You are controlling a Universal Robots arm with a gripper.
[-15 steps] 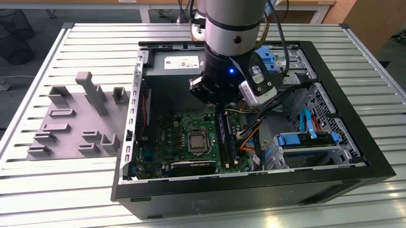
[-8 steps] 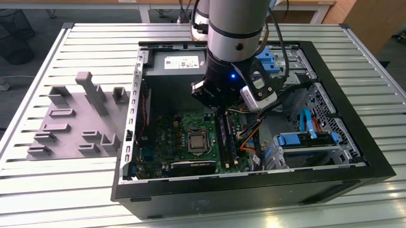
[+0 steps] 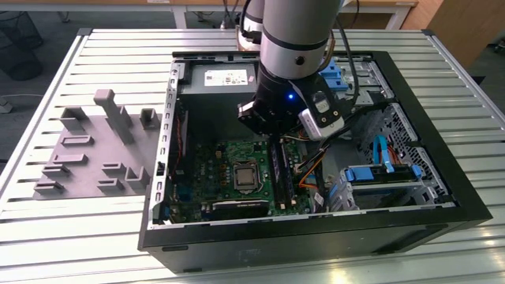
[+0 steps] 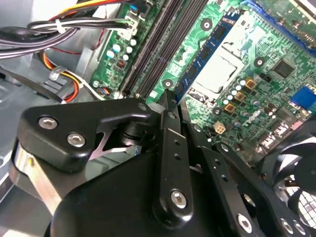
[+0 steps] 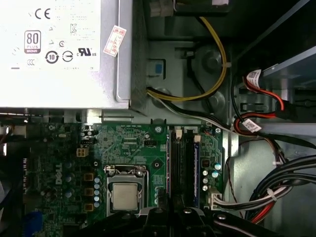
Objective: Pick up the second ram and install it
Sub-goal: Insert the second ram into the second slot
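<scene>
My gripper [image 4: 177, 98] [image 5: 171, 213] is low inside the open computer case [image 3: 442, 195], shut on the second ram [image 4: 207, 57]. In the second wrist view the stick is a narrow bluish-green strip running away from the fingertips. It lies along the long black slots [image 4: 158, 49] [image 5: 185, 168] on the processor side. In the first wrist view it is edge-on, a thin dark line [image 5: 171, 173] in line with the fingers. In the exterior view the arm's wrist [image 3: 288, 100] hangs over the green motherboard [image 3: 229, 171] and covers the fingers. Whether the stick sits fully in a slot is hidden.
The silver power supply [image 3: 217, 77] [image 5: 59, 54] fills the case's far end. Cable bundles [image 5: 261, 197] [image 4: 74, 24] and a blue drive cage [image 3: 379, 174] crowd the side beyond the slots. The processor socket [image 5: 126, 192] lies beside them. A grey parts rack [image 3: 94, 148] stands outside on the slatted table.
</scene>
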